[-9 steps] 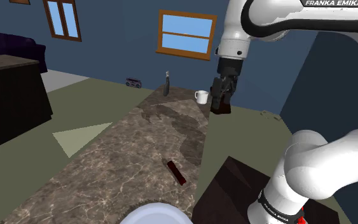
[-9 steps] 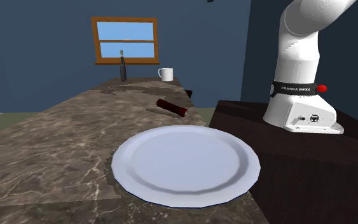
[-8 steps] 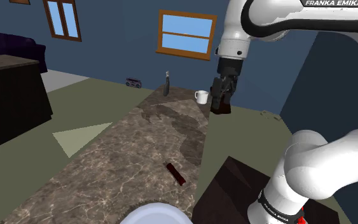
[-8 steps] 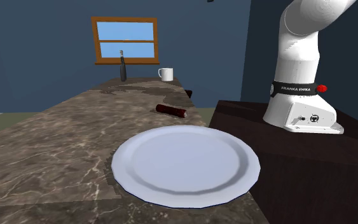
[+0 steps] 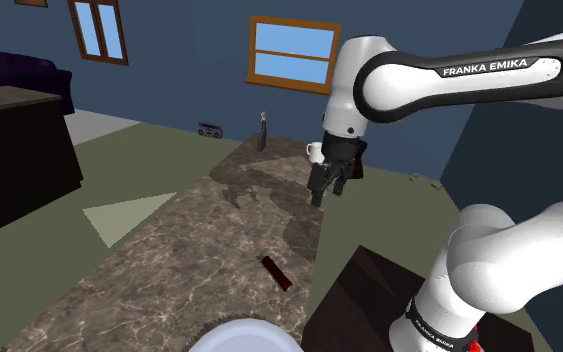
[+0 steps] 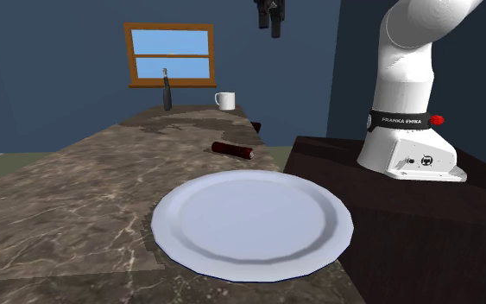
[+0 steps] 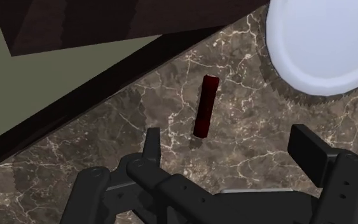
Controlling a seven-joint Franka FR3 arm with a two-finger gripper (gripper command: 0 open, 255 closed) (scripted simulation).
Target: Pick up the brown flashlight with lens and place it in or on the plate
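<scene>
- Second exterior view, near: pale plate at lower centre of frame on marbled tabletop, nothing on it.
- Just beyond, centre frame: dark reddish-brown flashlight lies flat near tabletop's right edge, apart from plate.
- Far end, upper centre: white mug & dark bottle, well clear of the job.
- Gripper at top edge of frame, high over tabletop.
- Wrist view: fingers apart, nothing btwn them; flashlight lies ahead of gripper, plate beyond it.
- Step, imo: approach/pre-grasp, flashlight not yet touched.
- Next: descend over flashlight's middle. Fingers look roughly set across its narrow width, so little wrist turn needed. Then close, lift, carry to plate.
</scene>
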